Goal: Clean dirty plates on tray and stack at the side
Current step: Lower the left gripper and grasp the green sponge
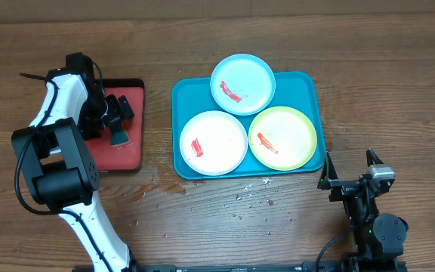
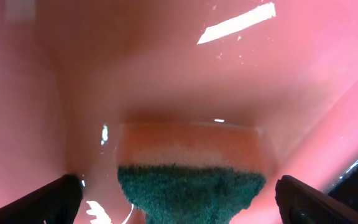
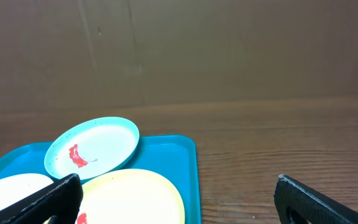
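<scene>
Three plates lie on the teal tray (image 1: 308, 87): a light blue plate (image 1: 242, 83) at the back, a white plate (image 1: 213, 142) front left, a yellow-green plate (image 1: 282, 137) front right. Each has a red sauce smear. My left gripper (image 1: 115, 121) is over the small red tray (image 1: 131, 151); in the left wrist view its open fingers (image 2: 179, 202) straddle a green-topped sponge (image 2: 191, 186) without touching it. My right gripper (image 1: 350, 170) is open and empty, just right of the teal tray's front corner. The right wrist view shows the blue plate (image 3: 92, 149), yellow-green plate (image 3: 135, 196) and tray (image 3: 179, 155).
Small crumbs and a wet smear (image 1: 240, 198) lie on the wooden table in front of the teal tray. A brown cardboard wall (image 3: 179, 50) stands behind the table.
</scene>
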### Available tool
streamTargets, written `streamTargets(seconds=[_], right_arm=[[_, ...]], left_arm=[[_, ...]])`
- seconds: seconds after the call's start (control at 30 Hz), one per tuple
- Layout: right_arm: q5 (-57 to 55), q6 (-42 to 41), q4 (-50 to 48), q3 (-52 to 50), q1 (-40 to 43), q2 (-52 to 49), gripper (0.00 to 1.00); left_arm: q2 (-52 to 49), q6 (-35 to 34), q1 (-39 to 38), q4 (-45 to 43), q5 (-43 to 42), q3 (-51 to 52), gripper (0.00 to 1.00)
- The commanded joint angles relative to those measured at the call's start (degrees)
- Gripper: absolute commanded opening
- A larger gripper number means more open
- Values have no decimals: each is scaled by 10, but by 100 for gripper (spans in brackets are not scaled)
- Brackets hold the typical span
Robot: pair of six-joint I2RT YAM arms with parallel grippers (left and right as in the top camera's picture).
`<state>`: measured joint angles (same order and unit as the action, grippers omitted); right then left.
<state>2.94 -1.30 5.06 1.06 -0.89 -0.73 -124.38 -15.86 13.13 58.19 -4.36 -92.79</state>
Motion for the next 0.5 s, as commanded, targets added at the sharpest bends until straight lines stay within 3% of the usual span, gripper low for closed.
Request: streamTargets(seconds=[0.0, 0.1, 0.27, 0.3, 0.37, 0.4, 0.47], right_arm=[[-3, -2, -4, -6, -4, 3, 100], [-3, -2, -4, -6, -4, 3, 100], [-3, -2, -4, -6, -4, 3, 100], [-3, -2, -4, -6, -4, 3, 100], [-3, -2, -4, -6, -4, 3, 100], [-3, -2, -4, -6, -4, 3, 100], [-3, -2, -4, -6, -4, 3, 100]], left_arm=[[-9, 11, -5, 2, -9, -8, 100], [-9, 11, -5, 1, -9, -2, 97], [-9, 11, -10, -1, -8, 7, 79], [-9, 11, -12, -2, -8, 8, 69], [-9, 11, -12, -1, -9, 8, 58], [-9, 11, -12, -2, -8, 8, 57], [-9, 10, -12, -2, -8, 8, 82]])
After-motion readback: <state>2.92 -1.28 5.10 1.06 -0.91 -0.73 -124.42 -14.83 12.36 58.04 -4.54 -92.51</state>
